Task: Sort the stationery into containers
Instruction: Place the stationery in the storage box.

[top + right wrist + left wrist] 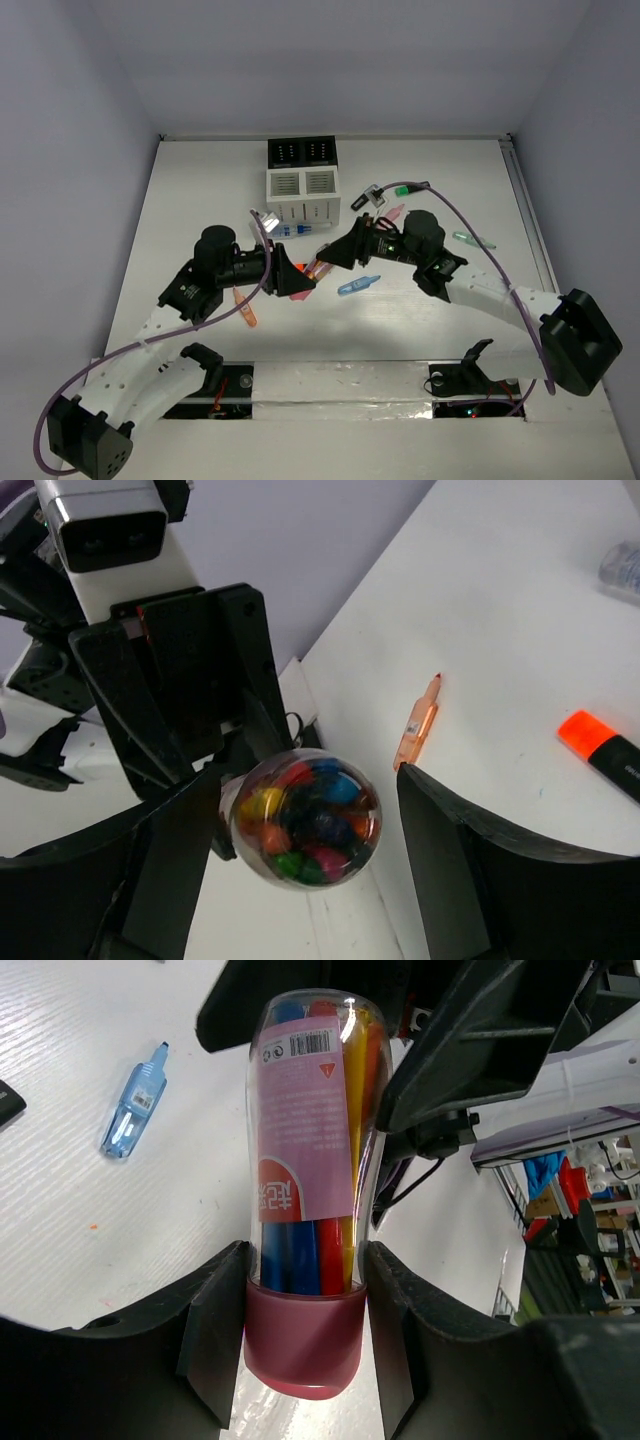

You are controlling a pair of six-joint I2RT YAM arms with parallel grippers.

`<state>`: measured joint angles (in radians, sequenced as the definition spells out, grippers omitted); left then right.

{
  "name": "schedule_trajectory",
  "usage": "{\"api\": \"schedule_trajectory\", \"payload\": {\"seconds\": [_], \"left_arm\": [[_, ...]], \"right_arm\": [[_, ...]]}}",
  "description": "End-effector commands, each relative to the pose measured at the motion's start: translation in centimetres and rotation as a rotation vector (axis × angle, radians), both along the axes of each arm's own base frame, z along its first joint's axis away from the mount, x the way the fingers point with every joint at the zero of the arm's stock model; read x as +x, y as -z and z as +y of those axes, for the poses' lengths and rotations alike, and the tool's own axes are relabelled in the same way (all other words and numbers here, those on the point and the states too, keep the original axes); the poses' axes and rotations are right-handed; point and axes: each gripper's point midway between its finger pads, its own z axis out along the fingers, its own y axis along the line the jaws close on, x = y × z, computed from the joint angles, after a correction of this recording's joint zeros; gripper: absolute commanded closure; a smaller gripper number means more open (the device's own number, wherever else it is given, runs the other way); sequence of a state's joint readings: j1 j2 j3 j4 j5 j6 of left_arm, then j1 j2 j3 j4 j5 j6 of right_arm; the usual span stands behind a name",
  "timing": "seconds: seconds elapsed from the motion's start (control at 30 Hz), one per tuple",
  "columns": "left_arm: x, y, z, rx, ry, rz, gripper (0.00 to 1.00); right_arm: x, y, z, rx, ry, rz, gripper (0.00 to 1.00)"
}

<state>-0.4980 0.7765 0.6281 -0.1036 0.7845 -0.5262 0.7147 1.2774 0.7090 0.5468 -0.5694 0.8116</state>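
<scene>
Two left fingers (pixel 210 1345) pinching tube (pixel 305 1160), right fingers (pixel 450 850) loosely straddling its dome

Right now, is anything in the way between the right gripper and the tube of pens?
Nothing visible does. The tube of pens sits between the right gripper's open fingers, while the left gripper clamps its pink end.

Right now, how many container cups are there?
4, in one block: left black cup and right black cup at the back, left white cup and right white cup in front. None seems hidden.
</scene>
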Motion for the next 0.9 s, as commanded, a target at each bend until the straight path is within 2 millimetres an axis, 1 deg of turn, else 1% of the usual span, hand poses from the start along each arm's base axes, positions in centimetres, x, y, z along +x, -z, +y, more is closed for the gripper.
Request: {"api": "schedule_trajectory", "payload": {"seconds": [0.0, 0.07, 0.13, 0.17, 0.2, 0.27, 0.33, 0.4, 0.47, 0.5, 0.53, 0.6, 0.63, 0.73, 0.77, 0.8, 0.87], "left_arm": [[0.5, -2.0, -0.5, -0.034, 0.020, -0.099, 1.00], [0.7, -2.2, -0.5, -0.037, 0.017, -0.105, 1.00], [0.8, -2.3, -0.5, -0.039, 0.012, -0.104, 1.00], [0.9, -2.5, -0.6, -0.042, 0.012, -0.105, 1.00], [0.9, -2.6, -0.6, -0.046, 0.016, -0.109, 1.00], [0.9, -2.8, -0.7, -0.047, 0.016, -0.111, 1.00], [0.9, -2.9, -0.8, -0.049, 0.021, -0.111, 1.00], [0.9, -2.8, -0.8, -0.049, 0.027, -0.109, 1.00], [0.9, -2.8, -0.8, -0.049, 0.030, -0.107, 1.00], [0.7, -2.7, -0.8, -0.051, 0.037, -0.108, 1.00], [0.7, -2.6, -0.9, -0.050, 0.041, -0.106, 1.00], [0.6, -2.5, -0.9, -0.050, 0.047, -0.105, 1.00], [0.5, -2.6, -0.9, -0.050, 0.049, -0.106, 1.00], [0.4, -2.4, -0.8, -0.044, 0.055, -0.108, 1.00], [0.3, -2.4, -0.7, -0.041, 0.057, -0.106, 1.00], [0.3, -2.4, -0.7, -0.040, 0.058, -0.109, 1.00], [0.2, -2.3, -0.7, -0.038, 0.062, -0.112, 1.00]], "right_arm": [[-1.7, -1.6, 0.0, 0.065, -0.074, -0.039, 0.24], [-2.2, -1.4, -0.2, 0.067, -0.088, -0.030, 0.27], [-2.4, -1.1, -0.4, 0.063, -0.090, -0.021, 0.27], [-2.5, -0.9, -0.4, 0.058, -0.088, -0.017, 0.25], [-2.6, -0.6, -0.5, 0.053, -0.091, -0.013, 0.20], [-2.9, -0.7, -0.5, 0.055, -0.102, -0.015, 0.19], [-3.0, -0.6, -0.6, 0.057, -0.105, -0.020, 0.31], [-2.9, -0.7, -0.8, 0.065, -0.090, -0.030, 0.39], [-2.6, -0.7, -0.9, 0.072, -0.065, -0.033, 0.39], [-2.5, -0.9, -0.9, 0.085, -0.060, -0.042, 0.30], [-2.4, -0.9, -0.9, 0.088, -0.057, -0.036, 0.25], [-2.3, -1.2, -0.7, 0.106, -0.062, -0.036, 0.17], [-2.3, -1.4, -0.6, 0.113, -0.065, -0.032, 0.16], [-2.1, -1.8, -0.4, 0.127, -0.066, -0.035, 0.16], [-2.1, -1.9, -0.4, 0.130, -0.066, -0.037, 0.19], [-2.1, -2.0, -0.4, 0.132, -0.066, -0.039, 0.26], [-1.8, -2.0, -0.4, 0.136, -0.051, -0.038, 0.26]]}}
